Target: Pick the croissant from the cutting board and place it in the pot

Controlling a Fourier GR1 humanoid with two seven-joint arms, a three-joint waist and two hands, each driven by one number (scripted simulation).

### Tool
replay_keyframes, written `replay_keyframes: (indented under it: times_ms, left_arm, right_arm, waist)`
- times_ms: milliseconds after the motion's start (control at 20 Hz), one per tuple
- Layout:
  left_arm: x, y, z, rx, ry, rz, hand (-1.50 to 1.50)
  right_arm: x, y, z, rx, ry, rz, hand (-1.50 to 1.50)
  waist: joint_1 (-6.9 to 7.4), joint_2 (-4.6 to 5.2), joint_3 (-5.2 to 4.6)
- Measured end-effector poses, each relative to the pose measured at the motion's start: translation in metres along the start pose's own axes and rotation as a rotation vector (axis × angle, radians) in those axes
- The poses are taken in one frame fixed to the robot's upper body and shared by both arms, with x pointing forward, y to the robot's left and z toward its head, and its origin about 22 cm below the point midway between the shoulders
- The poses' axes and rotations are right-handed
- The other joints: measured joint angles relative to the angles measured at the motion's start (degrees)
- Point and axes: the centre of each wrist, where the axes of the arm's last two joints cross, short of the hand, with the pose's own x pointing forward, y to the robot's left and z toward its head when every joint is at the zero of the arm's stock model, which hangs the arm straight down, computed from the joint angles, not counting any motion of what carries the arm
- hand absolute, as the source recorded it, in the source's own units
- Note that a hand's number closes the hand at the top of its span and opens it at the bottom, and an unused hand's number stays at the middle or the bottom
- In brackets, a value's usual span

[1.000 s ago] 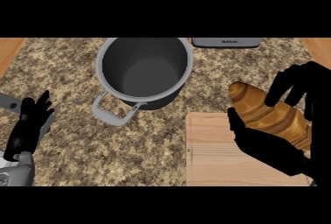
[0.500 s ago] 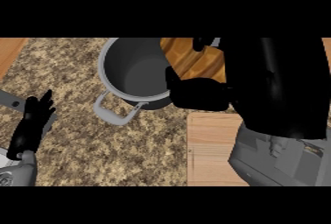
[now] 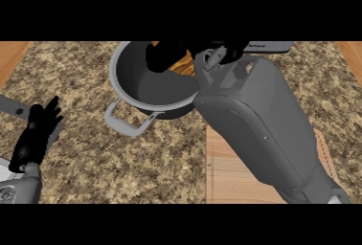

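Now the right hand [image 3: 170,53] curls round the golden-brown croissant [image 3: 185,66] over the grey pot [image 3: 141,91].

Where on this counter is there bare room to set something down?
Bare granite runs between the left hand and the pot, and below the pot's handle beside the cutting board. The board itself is bare. It is crowded at the pot, where the right hand holds the croissant.

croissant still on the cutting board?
No. The croissant is in the right hand over the pot; the cutting board shows bare wood.
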Motion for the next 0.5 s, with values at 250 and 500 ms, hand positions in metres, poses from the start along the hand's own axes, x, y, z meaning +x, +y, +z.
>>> replay_keyframes:
  times_ms: [250,500]
  left_arm:
    - [0.002,0.0,-0.003,-0.006,-0.009,0.003,0.0]
    - [0.007,-0.004,-0.002,-0.012,-0.013,-0.001,0.0]
  right_arm:
    - [-0.003,0.039,-0.018,0.106,0.056,-0.03,1.5]
    - [-0.014,0.075,-0.032,0.193,0.137,-0.109,-1.5]
  waist:
    - [0.3,0.12,0.0]
    - [1.07,0.24,0.0]
